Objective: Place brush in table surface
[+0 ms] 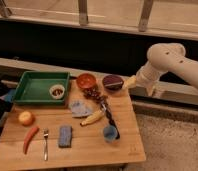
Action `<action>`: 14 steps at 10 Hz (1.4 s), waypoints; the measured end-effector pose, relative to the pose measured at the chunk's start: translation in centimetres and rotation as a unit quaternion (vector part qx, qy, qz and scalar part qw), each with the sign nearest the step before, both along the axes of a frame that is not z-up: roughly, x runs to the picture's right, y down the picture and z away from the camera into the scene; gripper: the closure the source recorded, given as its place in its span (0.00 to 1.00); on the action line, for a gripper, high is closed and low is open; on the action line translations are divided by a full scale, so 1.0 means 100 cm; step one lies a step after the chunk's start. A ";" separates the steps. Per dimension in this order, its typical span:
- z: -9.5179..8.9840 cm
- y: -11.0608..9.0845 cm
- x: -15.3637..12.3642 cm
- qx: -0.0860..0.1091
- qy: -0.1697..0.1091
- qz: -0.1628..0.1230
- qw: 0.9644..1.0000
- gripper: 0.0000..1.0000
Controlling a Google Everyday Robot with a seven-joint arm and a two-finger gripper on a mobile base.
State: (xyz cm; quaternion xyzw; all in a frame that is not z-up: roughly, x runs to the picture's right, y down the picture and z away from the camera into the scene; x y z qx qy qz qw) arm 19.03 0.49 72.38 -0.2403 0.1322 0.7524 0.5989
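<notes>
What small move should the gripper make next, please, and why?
Probably bring the open gripper over and down toward the brush: it hangs empty past the edge of the table surface by the dark bowl, while the brush lies between banana and blue cup.

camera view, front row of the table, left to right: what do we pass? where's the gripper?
red-orange vegetable → silver fork → blue sponge → blue cup. The brush runs into the cup, so it is left out. The gripper hovers off the far right corner, beside the dark bowl, fingers open, holding nothing.
</notes>
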 end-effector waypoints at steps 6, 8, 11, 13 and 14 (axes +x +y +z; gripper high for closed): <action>-0.003 0.002 -0.061 -0.001 -0.073 -0.047 0.996 0.20; 0.003 0.008 -0.068 -0.012 -0.073 -0.057 0.996 0.20; 0.034 0.043 -0.092 -0.045 -0.074 -0.077 0.993 0.20; 0.062 0.069 -0.102 -0.070 -0.068 -0.090 0.991 0.20; 0.071 0.077 -0.105 -0.081 -0.066 -0.092 0.990 0.20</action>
